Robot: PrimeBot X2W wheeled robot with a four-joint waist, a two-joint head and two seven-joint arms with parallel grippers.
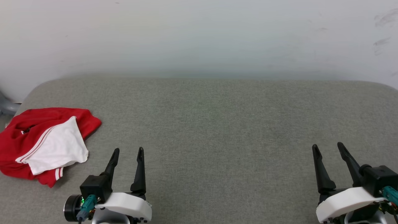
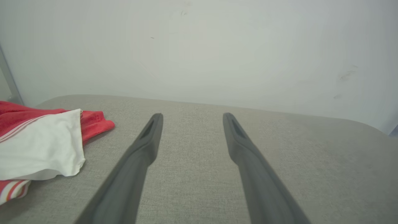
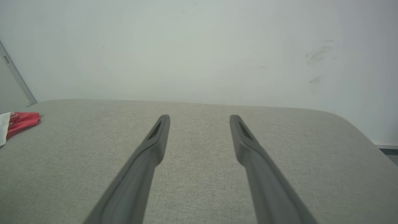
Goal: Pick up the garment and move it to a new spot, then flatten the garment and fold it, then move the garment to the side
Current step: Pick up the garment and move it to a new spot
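Observation:
The garment (image 1: pixel 43 141) lies crumpled at the left end of the grey padded surface, bright red with a white sleeve panel on top and striped trim at its lower edge. In the left wrist view the garment (image 2: pixel 37 143) lies at the left edge, and in the right wrist view a corner of the garment (image 3: pixel 21 121) peeks in at far left. My left gripper (image 1: pixel 128 151) hovers open just right of the garment, nothing between its fingers. My right gripper (image 1: pixel 327 146) stands open far to the right, also empty. Both wrist views show open jaws over bare fabric.
The grey padded surface (image 1: pixel 217 124) runs wide across the view, with rounded back corners against a pale wall (image 1: pixel 199 37). A grey pipe-like object (image 1: pixel 7 107) shows at the far left beyond the surface's edge.

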